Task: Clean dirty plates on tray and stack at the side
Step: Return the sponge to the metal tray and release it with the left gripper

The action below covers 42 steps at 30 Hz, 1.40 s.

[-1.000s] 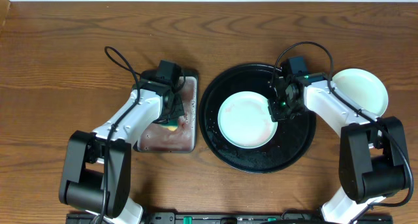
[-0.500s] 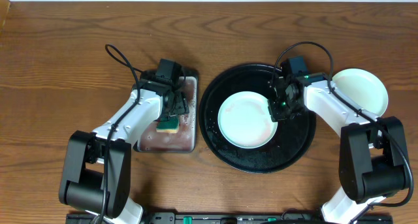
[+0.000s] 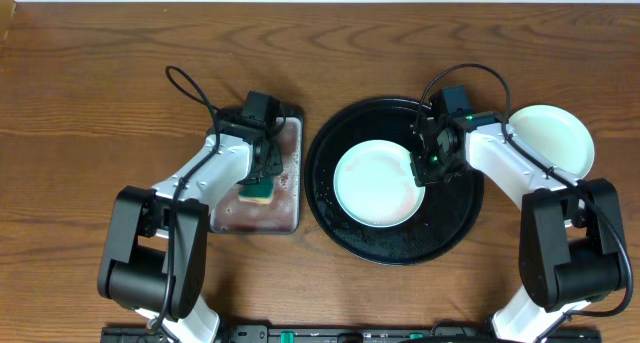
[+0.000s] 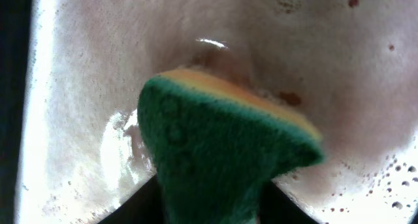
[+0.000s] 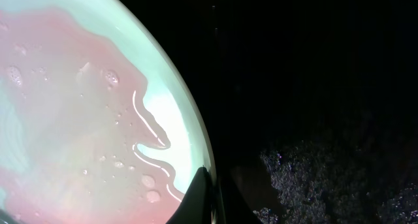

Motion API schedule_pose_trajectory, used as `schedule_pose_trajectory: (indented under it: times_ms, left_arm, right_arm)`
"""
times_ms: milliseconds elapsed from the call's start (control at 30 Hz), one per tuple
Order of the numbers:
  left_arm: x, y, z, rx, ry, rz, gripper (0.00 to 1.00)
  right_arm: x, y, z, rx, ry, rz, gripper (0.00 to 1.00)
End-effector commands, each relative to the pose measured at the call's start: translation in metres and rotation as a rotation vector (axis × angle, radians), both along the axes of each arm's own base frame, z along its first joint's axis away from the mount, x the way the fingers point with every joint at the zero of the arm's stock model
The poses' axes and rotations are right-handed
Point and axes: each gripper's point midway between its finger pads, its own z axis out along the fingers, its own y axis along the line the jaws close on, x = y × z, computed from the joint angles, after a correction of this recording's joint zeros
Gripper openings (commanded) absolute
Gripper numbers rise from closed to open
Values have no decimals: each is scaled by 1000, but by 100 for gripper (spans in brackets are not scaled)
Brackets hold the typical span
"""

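Note:
A pale mint-white plate (image 3: 378, 183) lies in the round black tray (image 3: 440, 228); in the right wrist view the plate (image 5: 85, 106) holds pinkish, sauce-tinted water. My right gripper (image 3: 418, 169) is shut on this plate's right rim, one finger on top (image 5: 208, 198). Another mint-white plate (image 3: 555, 138) sits on the table to the right of the tray. My left gripper (image 3: 262, 181) is shut on a green and yellow sponge (image 4: 222, 152) pressed into the silver-grey rectangular tray (image 3: 235, 215). No yellow plate shows.
The rectangular tray (image 4: 78, 67) holds cloudy reddish water and bubbles. The black tray floor (image 5: 313, 87) is wet. Cables loop above both arms. Bare wooden table surrounds both trays.
My left gripper has shifted the sponge slightly back and forth inside the rectangular tray. My right gripper and the plate have not moved.

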Motion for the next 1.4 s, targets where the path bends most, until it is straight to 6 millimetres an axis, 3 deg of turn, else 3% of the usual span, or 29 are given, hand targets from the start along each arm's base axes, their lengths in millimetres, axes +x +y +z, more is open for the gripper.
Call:
schedule_pose_trajectory:
  times_ms: [0, 33, 233, 267, 300, 367, 767, 967, 1000, 1067, 1167, 1367]
  left_arm:
    - [2, 0, -1, 3, -2, -7, 20]
    - [2, 0, -1, 3, -2, -6, 8]
    - [11, -4, 23, -18, -59, -16, 7]
    - [13, -4, 29, -22, -74, -16, 28]
    - [14, -5, 34, -25, -87, -16, 56]
    - [12, -4, 40, -26, -92, -19, 71]
    - [-27, -2, 2, -34, 69, -13, 73]
    - [-33, -2, -3, -38, 90, -15, 68]
    - [-33, -2, -3, -38, 90, -15, 64]
    - [-33, -2, -3, -38, 90, -15, 45]
    - [-33, -2, -3, -38, 90, -15, 9]
    - [-27, -3, 4, -34, 72, -34, 7]
  right_arm:
    - [-3, -5, -2, -31, 7, 7, 1]
    - [-3, -5, -2, -31, 7, 7, 1]
    - [-3, -5, -2, -31, 7, 7, 1]
    - [-3, -5, -2, -32, 7, 7, 1]
    - [-4, -5, -2, -31, 7, 8, 1]
    - [-3, -5, -2, -31, 7, 7, 1]
    - [-3, -5, -2, -32, 7, 7, 1]
    - [-3, -5, -2, -31, 7, 7, 1]
    - [-4, -5, -2, -32, 7, 7, 1]
    - [-4, -5, -2, -31, 8, 7, 1]
    - [-4, -5, -2, -33, 11, 8, 1]
    - [-6, -6, -2, -34, 18, 8, 1]
